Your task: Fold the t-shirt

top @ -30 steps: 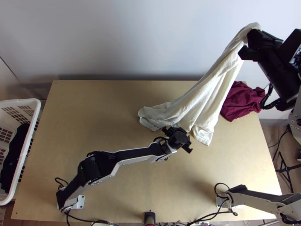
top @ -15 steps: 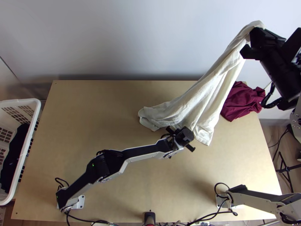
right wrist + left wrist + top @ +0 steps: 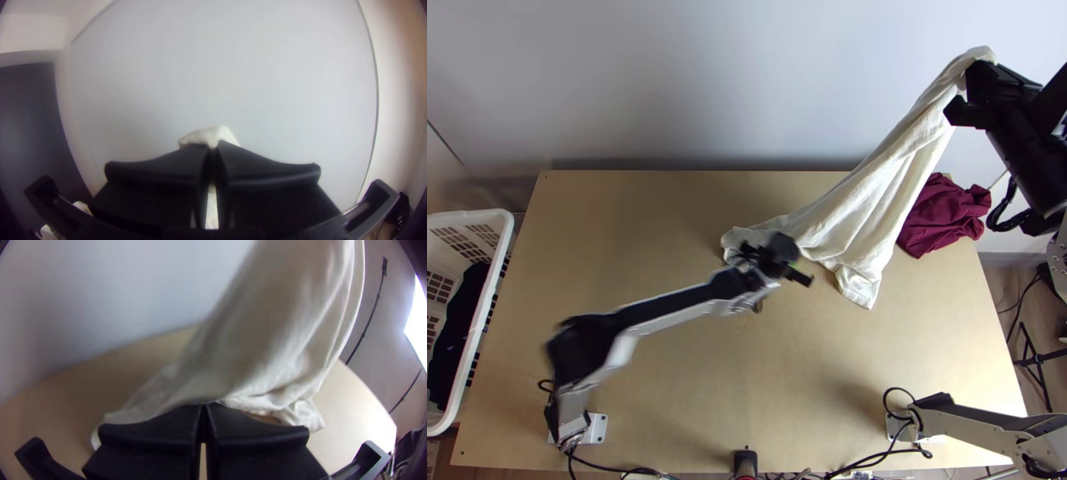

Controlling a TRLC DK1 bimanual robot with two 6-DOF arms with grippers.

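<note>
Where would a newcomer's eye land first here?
On the long cream cloth t-shirt, hanging slantwise from the black right gripper down to the light wooden table. Then the crumpled maroon cloth at the far right, and the white plastic basket at left.

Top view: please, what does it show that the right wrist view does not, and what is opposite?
Top view: light wooden table, white laundry basket holding dark cloth, maroon cloth, left arm.

Right wrist view: dark grey panel at the room's side.

Both: cream T-shirt, pale wall, and right gripper, its jaws closed on the raised end of the T-shirt.
</note>
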